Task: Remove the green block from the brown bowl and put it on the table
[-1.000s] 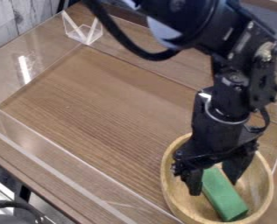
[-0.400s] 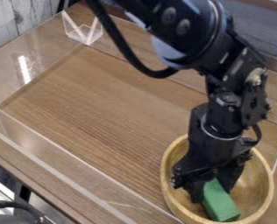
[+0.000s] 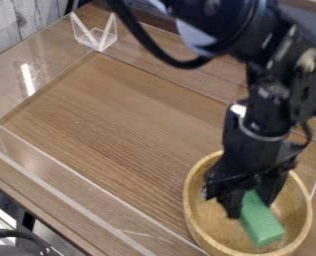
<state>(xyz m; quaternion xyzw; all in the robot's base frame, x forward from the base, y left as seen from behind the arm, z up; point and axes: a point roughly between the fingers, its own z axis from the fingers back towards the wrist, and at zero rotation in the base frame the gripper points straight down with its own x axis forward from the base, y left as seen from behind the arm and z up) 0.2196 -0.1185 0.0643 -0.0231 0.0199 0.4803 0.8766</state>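
Gripper (image 3: 249,199) was rising in the brown bowl (image 3: 201,196) at the lower right of the table (image 3: 121,120), pointing straight down, with its two dark fingers straddling the upper end of the green block (image 3: 264,219). Compared with the frame a second before, where the fingers were already down at the block, they now stood much the same, one on each side of the block's upper end. They had clamped the block.

Block position was little changed: it was still inside the bowl, toward the right-hand wall, its long axis running from under the gripper down toward the near rim. Against the intermediate frame it appeared slightly shifted and more exposed at its lower end, as it was being lifted off the bowl floor.

Interpretation: the rising of the block marked the lift stage of the task. Removal had begun, though the block remained in the bowl, and the open wood surface to the left, bounded by the clear acrylic walls (image 3: 41,165), offered the place to set it down.
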